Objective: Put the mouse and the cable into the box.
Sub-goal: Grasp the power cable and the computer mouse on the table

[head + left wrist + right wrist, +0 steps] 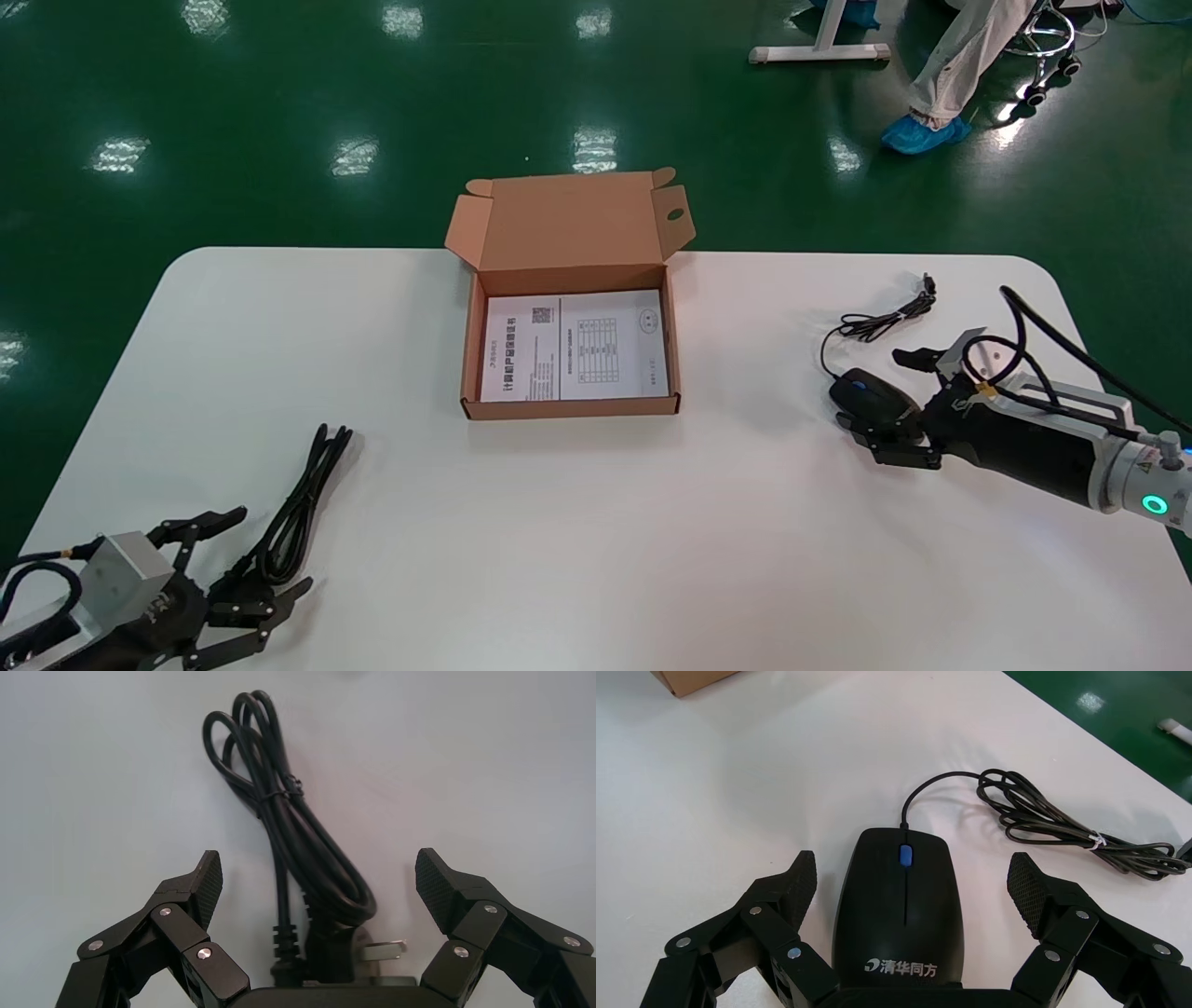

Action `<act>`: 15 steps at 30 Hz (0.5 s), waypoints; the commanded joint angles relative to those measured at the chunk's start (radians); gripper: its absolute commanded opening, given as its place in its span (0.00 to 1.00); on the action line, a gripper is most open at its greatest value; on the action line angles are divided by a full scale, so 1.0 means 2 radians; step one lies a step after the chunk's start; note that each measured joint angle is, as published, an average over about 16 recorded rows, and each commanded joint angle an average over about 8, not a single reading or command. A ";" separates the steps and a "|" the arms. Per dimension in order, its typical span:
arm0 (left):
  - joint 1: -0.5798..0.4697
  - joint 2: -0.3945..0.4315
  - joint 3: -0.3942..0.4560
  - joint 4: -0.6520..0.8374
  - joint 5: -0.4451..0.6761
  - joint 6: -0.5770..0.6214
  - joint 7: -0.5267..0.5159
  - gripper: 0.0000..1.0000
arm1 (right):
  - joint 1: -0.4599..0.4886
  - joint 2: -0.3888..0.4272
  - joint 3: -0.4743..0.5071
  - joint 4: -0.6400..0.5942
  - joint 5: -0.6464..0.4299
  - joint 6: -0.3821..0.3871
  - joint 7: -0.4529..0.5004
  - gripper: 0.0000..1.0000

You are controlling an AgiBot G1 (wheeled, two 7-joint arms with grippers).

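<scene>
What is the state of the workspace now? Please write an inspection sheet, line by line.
Surface: white table.
Job's things: box open, printed sheet inside; mouse at right, power cable at left, both outside it.
Clutter: nothing seen.
Grippers: left gripper, jaws open astride the cable's plug end; right gripper, jaws open astride the mouse.
Cables: mouse cord bundled, tied, lying beyond the mouse.
Surroundings: green floor; a person's leg with blue shoe cover.

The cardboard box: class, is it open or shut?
Open: the box has its lid raised, showing a printed sheet inside.
</scene>
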 commanded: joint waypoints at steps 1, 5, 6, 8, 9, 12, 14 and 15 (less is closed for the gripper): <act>0.002 0.001 0.001 -0.001 0.000 0.000 -0.002 1.00 | 0.002 0.000 0.000 -0.002 0.000 -0.003 0.001 1.00; 0.002 0.001 0.004 -0.001 -0.001 -0.002 -0.008 1.00 | 0.003 0.001 -0.001 -0.007 -0.001 -0.004 0.002 1.00; 0.002 0.002 0.004 -0.001 -0.001 -0.003 -0.010 1.00 | 0.003 0.001 -0.001 -0.008 -0.002 -0.005 0.002 1.00; 0.002 0.002 0.005 -0.001 0.000 -0.005 -0.012 1.00 | 0.003 0.001 -0.002 -0.010 -0.002 -0.005 0.002 1.00; 0.002 0.002 0.005 -0.001 0.000 -0.006 -0.013 1.00 | 0.002 0.001 -0.002 -0.011 -0.002 -0.005 0.002 1.00; 0.003 0.002 0.006 -0.002 0.000 -0.008 -0.015 1.00 | 0.002 0.000 -0.002 -0.013 -0.002 -0.005 0.002 1.00; 0.003 0.002 0.006 -0.003 0.000 -0.009 -0.015 1.00 | 0.001 0.000 -0.002 -0.015 -0.003 -0.005 0.001 1.00; 0.003 0.002 0.006 -0.003 0.000 -0.009 -0.016 1.00 | 0.001 0.000 -0.002 -0.016 -0.003 -0.005 0.001 1.00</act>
